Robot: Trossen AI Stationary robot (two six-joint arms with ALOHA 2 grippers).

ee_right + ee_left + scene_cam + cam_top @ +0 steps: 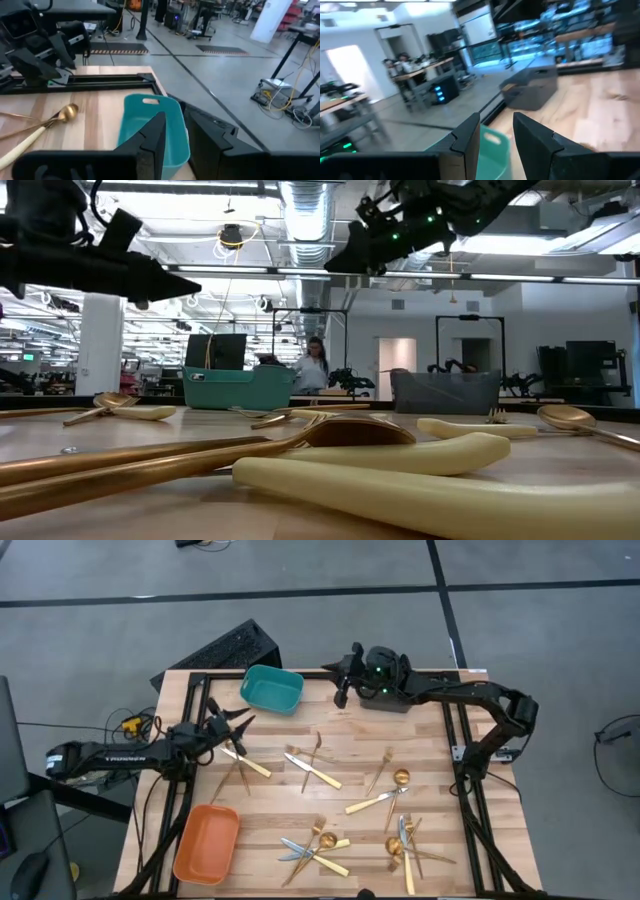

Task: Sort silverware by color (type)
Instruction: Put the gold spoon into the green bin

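The silverware lies scattered on the wooden table [350,755]: knives with pale handles [315,772], gold spoons [400,778] and forks [380,772], and two heaps [320,845] [405,845] near the front edge. My left gripper [240,723] [495,145] hovers open at the table's left side, above a pale-handled knife [247,762], with nothing between its fingers. My right gripper [345,680] [175,142] hovers open at the far edge, between the teal bin [272,688] and the dark grey bin [390,700], also with nothing in it.
An orange bin [207,842] stands at the near left corner. The teal bin [150,127] and grey bin [445,390] sit along the far edge. Black frame rails [455,740] run along the table's sides. A person [315,365] is far back in the room.
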